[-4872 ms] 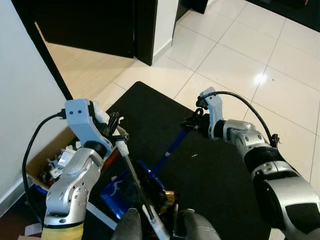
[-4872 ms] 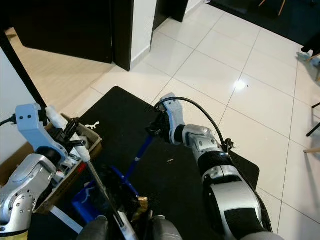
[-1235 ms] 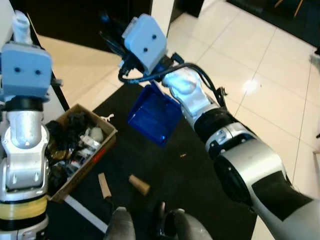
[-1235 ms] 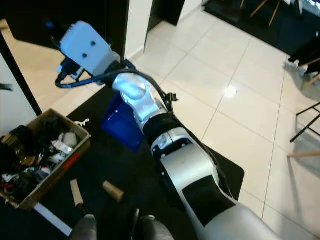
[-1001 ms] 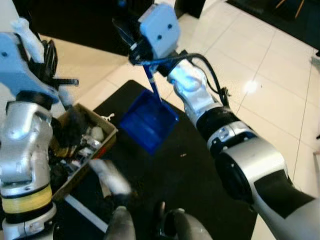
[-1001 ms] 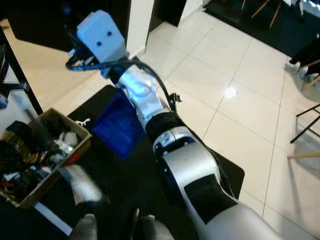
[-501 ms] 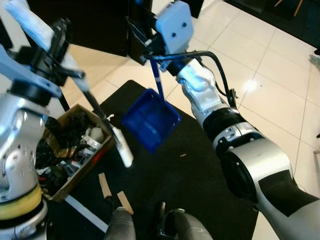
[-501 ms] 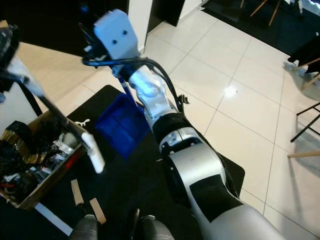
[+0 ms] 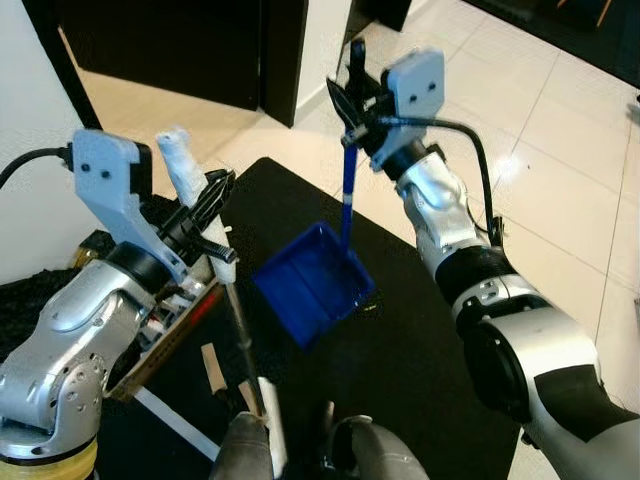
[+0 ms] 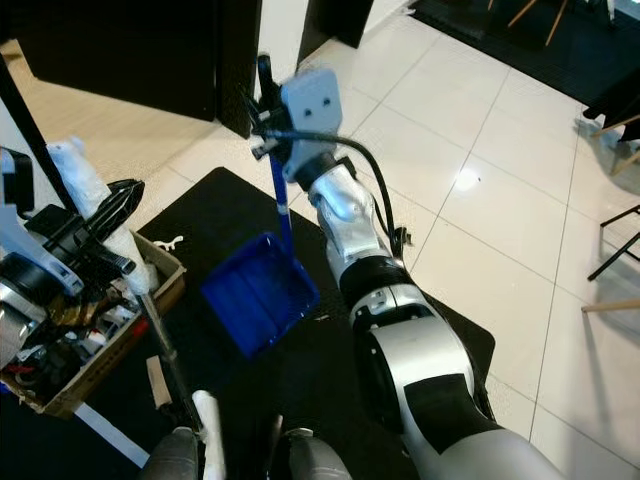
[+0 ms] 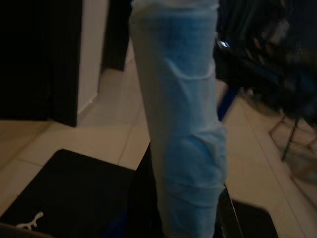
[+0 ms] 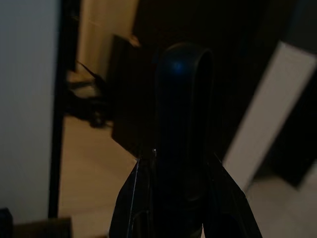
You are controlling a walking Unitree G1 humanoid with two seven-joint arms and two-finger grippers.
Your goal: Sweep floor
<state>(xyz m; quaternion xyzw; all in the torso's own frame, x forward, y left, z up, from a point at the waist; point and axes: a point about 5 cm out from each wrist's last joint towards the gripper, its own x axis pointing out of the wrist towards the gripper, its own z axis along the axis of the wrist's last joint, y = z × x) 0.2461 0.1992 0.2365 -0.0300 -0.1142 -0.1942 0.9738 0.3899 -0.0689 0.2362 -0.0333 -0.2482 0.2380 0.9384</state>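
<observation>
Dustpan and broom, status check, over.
Right gripper shut on dustpan handle, pan hanging over black mat. Left gripper shut on broom handle. Wood scraps on mat beside cardboard box.

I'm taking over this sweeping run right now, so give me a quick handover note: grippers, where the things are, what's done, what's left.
Right gripper: shut on the blue dustpan's long handle, pan hanging over the black mat.
Left gripper: shut on the broom, its wrapped handle end up, shaft slanting down to the mat by the robot's feet.
Cardboard box, full of debris, stands at the mat's left edge beside the left arm.
Done: both tools are in hand.
Left: two small wooden pieces lie on the mat by the box; sweep them into the pan, probably tip it into the box.
</observation>
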